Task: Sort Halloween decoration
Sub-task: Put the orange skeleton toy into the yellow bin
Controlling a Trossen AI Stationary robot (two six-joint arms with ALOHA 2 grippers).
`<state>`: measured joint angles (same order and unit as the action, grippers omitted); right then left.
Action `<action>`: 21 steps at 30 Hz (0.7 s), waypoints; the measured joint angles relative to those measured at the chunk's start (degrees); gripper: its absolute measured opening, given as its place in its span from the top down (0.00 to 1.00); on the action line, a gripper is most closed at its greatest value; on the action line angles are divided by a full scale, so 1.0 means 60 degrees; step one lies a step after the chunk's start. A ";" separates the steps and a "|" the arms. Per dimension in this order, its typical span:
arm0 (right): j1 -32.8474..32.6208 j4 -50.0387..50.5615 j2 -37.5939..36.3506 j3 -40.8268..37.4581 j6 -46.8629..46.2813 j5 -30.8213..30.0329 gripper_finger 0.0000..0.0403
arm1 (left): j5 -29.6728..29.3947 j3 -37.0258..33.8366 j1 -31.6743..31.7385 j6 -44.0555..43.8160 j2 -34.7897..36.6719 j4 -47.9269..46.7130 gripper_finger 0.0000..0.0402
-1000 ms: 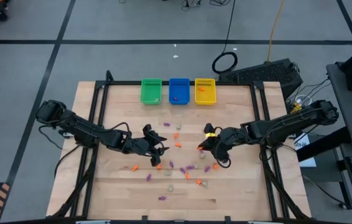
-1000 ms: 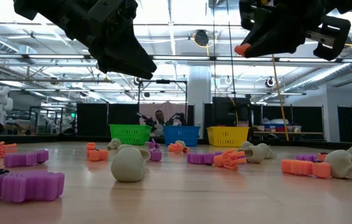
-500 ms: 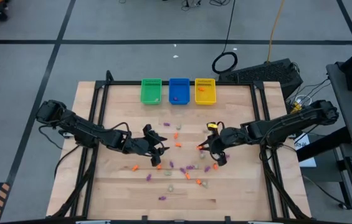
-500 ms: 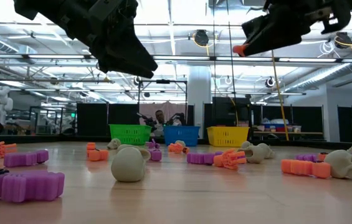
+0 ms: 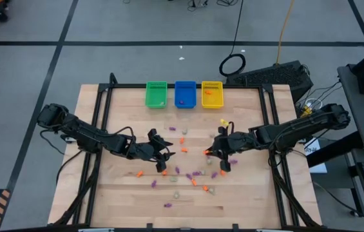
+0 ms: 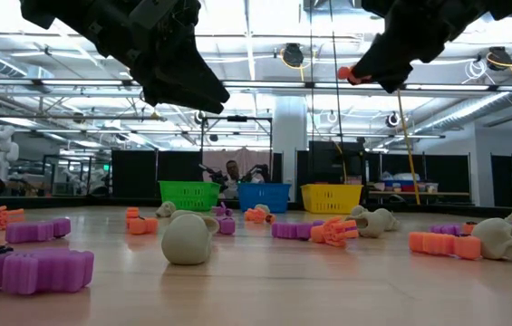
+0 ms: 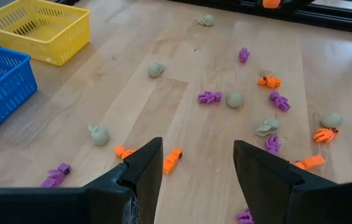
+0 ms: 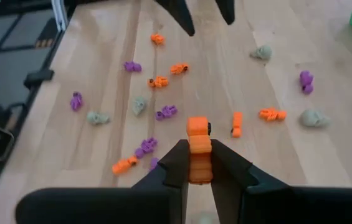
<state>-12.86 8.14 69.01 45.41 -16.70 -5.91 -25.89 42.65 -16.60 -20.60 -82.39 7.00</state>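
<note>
halloween decoration pieces lay scattered over the middle of the wooden tabletop: small orange, purple and pale greenish-beige trinkets, most of them between and just below the two arms in the high view. at the far edge of the tabletop stood three small bins side by side, a green bin, a blue bin and a yellow bin, well apart from the loose pieces. the right pincer was raised above the tabletop near the middle, a little right of centre, its fingers drawn narrow and clamped on one orange trinket, which stuck out beyond the fingertips; in the low view that orange piece showed at the tip of the dark pincer, high over the surface. the left pincer hung over the tabletop left of centre, its two dark fingers spread wide with nothing between them, and an orange block lay on the wood beneath the gap. in the low view a pale skull-shaped trinket sat in front, with a purple piece nearer the camera at one side and a larger pale skull at the other.
</note>
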 joint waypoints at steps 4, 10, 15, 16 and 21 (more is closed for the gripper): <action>0.0002 0.0000 0.0000 0.0000 -0.0286 0.0000 0.90 | 0.0000 0.0000 0.0000 0.0000 0.0000 0.0001 0.52; 0.0009 -0.0030 0.0000 0.0000 -0.0256 -0.0004 0.90 | 0.0000 0.0000 0.0000 -0.0004 0.0000 0.0001 0.52; 0.0024 -0.0033 0.0000 0.0000 0.0357 -0.0293 0.90 | 0.0000 0.0000 0.0000 -0.0004 0.0000 0.0016 0.52; 0.0024 -0.0031 0.0000 0.0000 0.0646 -0.0340 0.90 | 0.0000 0.0000 0.0000 -0.0004 0.0000 0.0023 0.52; 0.0024 -0.0032 0.0000 0.0003 0.2116 -0.0778 0.90 | 0.0000 0.0000 -0.0004 -0.0015 0.0000 0.0063 0.52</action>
<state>-12.71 7.95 69.01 45.42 -4.00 -10.58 -25.89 42.65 -16.62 -20.69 -82.39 7.38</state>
